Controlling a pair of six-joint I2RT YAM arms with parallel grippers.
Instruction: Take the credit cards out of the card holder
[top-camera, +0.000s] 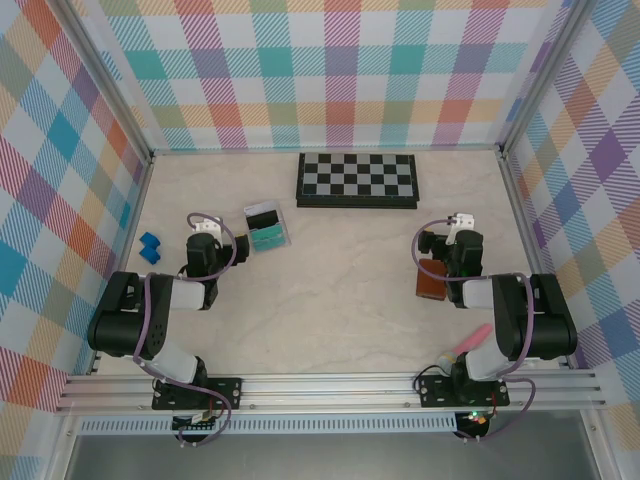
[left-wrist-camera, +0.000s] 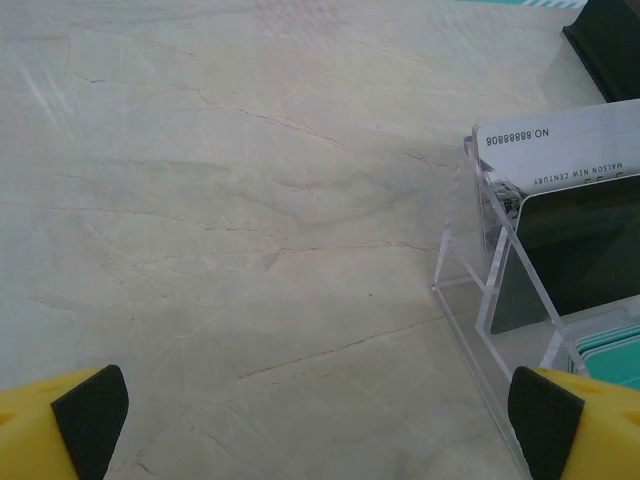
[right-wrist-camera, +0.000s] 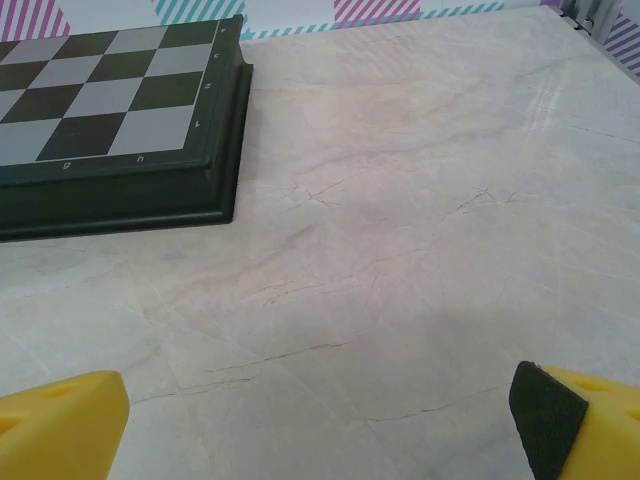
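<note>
Looking at this one, nothing is gripped by either arm. The right pincer (right-wrist-camera: 315, 415) is spread wide over bare, pale marble-look table (right-wrist-camera: 400, 250), with the black-and-grey folding chessboard (right-wrist-camera: 110, 110) ahead of it and off to its left. The small brown leather wallet isn't in front of those tips at all. It lies flat on the table behind them and a bit to the left, right beside the wrist. It looks folded to me, brown side up, but it's too small to tell if the clasp is done up or what's inside.

The left pincer (left-wrist-camera: 318, 420) is spread too, holding nothing. Just ahead and to its right stands a clear plastic card holder with thin plastic cards (left-wrist-camera: 580, 250) propped in it: a pale one with a printed number, a dark one, and teal ones nearest.

My take is that the job now is getting at the holder. It's just ahead and to the right of the left pincer, so that arm should reach forward. I'd slide cards out by a corner, one at a time.
</note>
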